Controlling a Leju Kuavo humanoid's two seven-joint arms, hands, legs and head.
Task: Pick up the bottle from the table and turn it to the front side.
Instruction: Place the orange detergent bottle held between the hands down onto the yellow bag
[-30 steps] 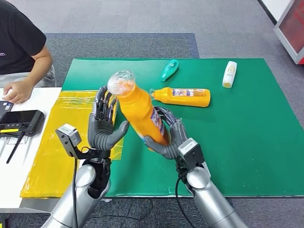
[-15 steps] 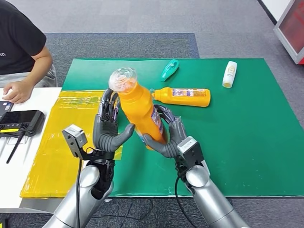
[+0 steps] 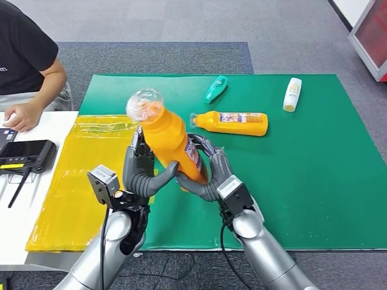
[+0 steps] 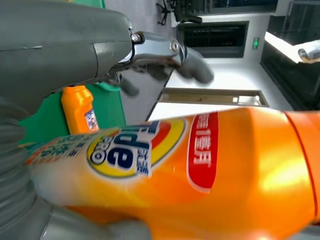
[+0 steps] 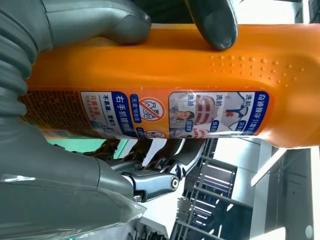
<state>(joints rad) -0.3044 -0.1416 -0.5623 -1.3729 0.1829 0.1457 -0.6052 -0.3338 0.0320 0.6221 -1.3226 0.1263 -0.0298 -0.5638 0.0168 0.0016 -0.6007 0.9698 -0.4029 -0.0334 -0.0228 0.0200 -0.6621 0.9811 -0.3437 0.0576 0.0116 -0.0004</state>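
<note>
**Inspector:** Where is the bottle (image 3: 170,142)?

**Assistant:** It is off the green mat (image 3: 319,169), held tilted above the mat's near left part, with its clear cap toward the yellow sheet (image 3: 68,181) and its base toward the robot's right. Both hands are on it.

**Inspector:** State of the fingers?

**Assistant:** The right hand (image 3: 206,172) wraps the lower body, thumb on one side and fingers curled round the other. The left hand (image 3: 142,169) cups the upper body beside it, its thumb pressed under the bottle. The right wrist view shows a dark fingertip (image 5: 213,22) bearing on the orange wall above the back label.

**Inspector:** Which step is this?

**Assistant:** By my judgement the pickup is done and the turn is in hand. The left wrist view shows the brand label facing the left hand; the printed back panel faces the right.

**Inspector:** The next move?

**Assistant:** It calls for one hand to carry the weight while the other regrips, so the bottle rolls about its long axis without slipping. A second orange bottle (image 3: 233,122) lies on the mat beyond it, well apart.
</note>
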